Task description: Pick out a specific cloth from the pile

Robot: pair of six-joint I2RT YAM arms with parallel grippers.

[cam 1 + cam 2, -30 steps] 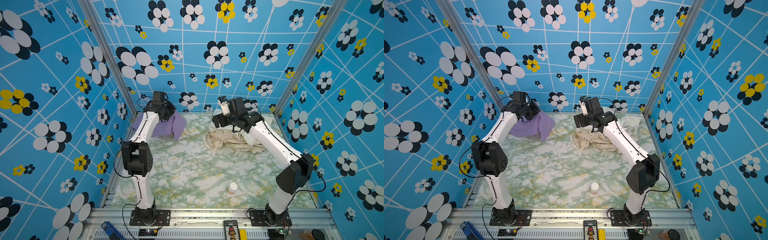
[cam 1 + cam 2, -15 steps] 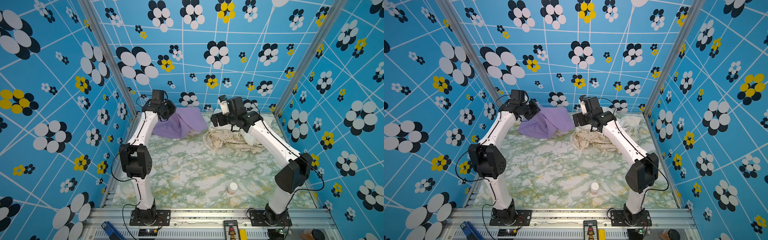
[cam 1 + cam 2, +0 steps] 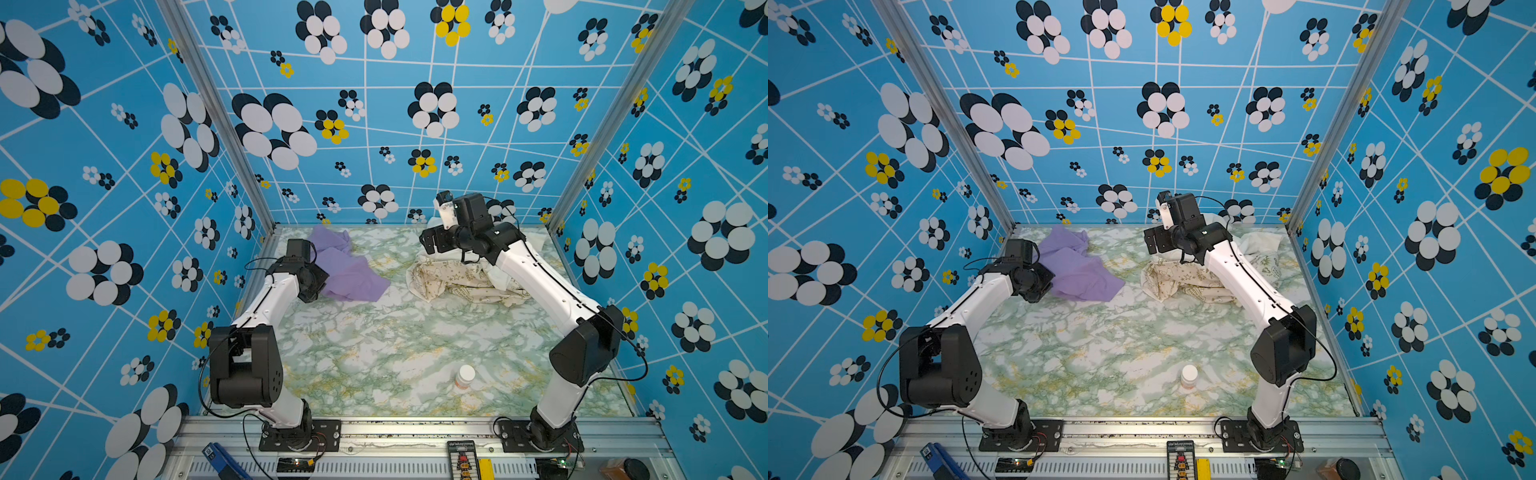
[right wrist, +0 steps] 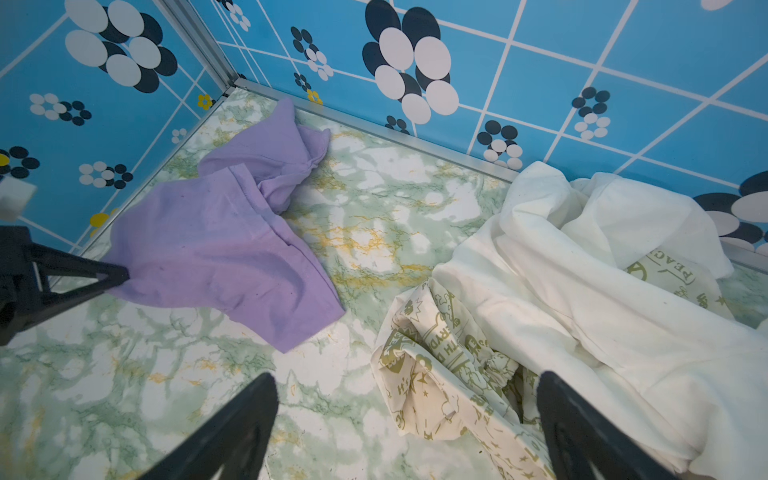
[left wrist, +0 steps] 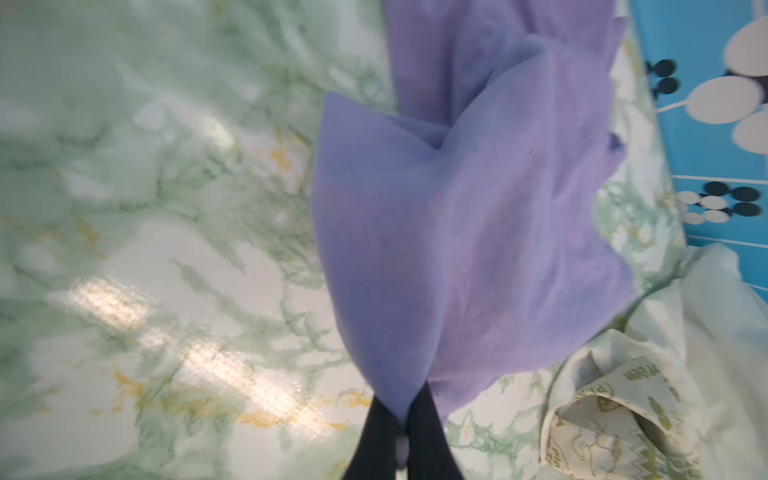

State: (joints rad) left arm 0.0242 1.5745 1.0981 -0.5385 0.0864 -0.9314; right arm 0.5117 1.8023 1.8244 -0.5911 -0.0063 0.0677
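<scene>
Some of pile (image 3: 440, 282) hidden under R arm (image 3: 536, 282); left gripper (image 5: 401, 419) clamps cloth (image 5: 457, 228) corner, right gripper (image 4: 405, 376) spread wide, empty.

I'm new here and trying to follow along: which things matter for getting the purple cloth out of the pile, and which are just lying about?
Part of the job:
- purple cloth, pinched by the shut left gripper
- pile of white and printed cloths
- right gripper, open, near the pile

Just lying about:
- bottle, standing alone near the table's front

Matt soft cloth (image 4: 216, 249); glossy marbled tabletop (image 4: 374, 199).
</scene>
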